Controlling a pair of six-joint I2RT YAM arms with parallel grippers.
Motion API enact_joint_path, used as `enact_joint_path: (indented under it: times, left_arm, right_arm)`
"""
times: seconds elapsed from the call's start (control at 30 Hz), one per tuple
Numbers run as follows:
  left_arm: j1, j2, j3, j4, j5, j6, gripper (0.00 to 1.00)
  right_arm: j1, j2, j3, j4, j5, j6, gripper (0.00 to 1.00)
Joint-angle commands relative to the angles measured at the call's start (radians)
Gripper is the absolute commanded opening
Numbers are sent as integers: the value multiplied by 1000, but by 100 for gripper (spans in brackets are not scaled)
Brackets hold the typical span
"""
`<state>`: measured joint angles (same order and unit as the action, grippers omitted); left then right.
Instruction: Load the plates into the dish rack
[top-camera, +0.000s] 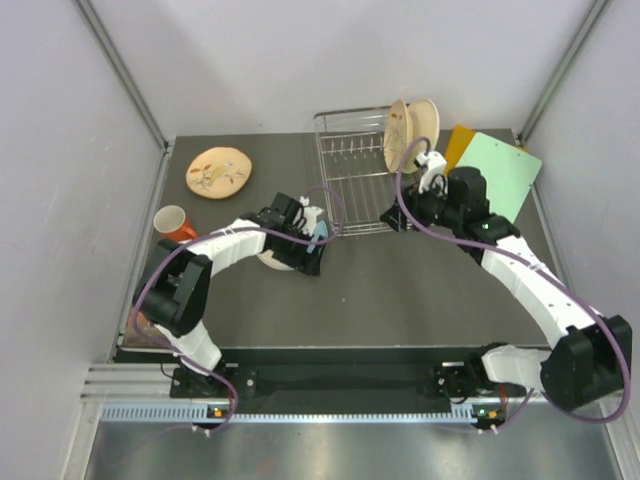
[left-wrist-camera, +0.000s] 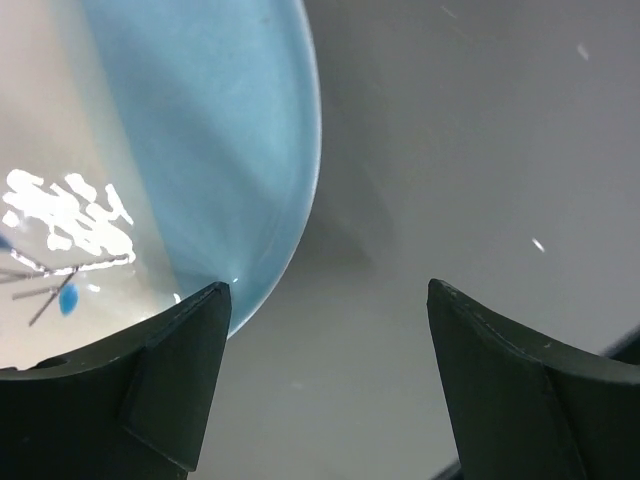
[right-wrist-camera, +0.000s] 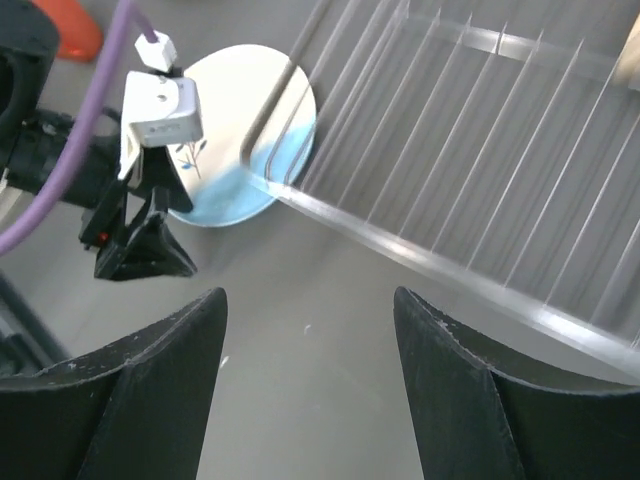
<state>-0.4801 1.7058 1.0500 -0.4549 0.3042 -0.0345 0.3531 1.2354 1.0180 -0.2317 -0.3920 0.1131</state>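
Note:
The white-and-light-blue plate (top-camera: 270, 262) lies flat on the table by the dish rack's near left corner, mostly hidden under my left gripper (top-camera: 312, 240). In the left wrist view the plate (left-wrist-camera: 200, 150) fills the upper left, and my left gripper (left-wrist-camera: 325, 300) is open with its left fingertip (left-wrist-camera: 200, 310) at the plate's rim. A tan floral plate (top-camera: 218, 172) lies flat at the far left. Two plates (top-camera: 400, 137) (top-camera: 426, 119) stand in the dish rack (top-camera: 345, 185) at its right end. My right gripper (top-camera: 398, 215) (right-wrist-camera: 310, 300) is open and empty over bare table by the rack's near edge (right-wrist-camera: 450, 270).
A red cup (top-camera: 172, 222) stands at the left, also in the right wrist view (right-wrist-camera: 70, 30). A green board (top-camera: 503, 172) and an orange board (top-camera: 458, 142) lie right of the rack. White walls surround the table.

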Motion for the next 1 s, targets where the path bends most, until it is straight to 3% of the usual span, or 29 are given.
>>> enact_joint_path:
  times: [0.0, 0.27, 0.63, 0.73, 0.97]
  left_arm:
    - [-132, -11, -79, -128, 88, -54, 84]
    - [-356, 55, -48, -157, 136, -68, 84]
    - [-528, 341, 310, -191, 138, -105, 83]
    - [-522, 292, 318, -185, 105, -85, 84]
    - [-355, -96, 239, -200, 116, -154, 87]
  right_arm:
    - [-16, -102, -191, 18, -62, 183, 68]
    - [-35, -241, -357, 9, -84, 252, 68]
    - [-138, -419, -460, -159, -91, 315, 68]
    - [-172, -425, -467, -164, -99, 326, 68]
    - [-189, -372, -530, -45, -215, 420, 67]
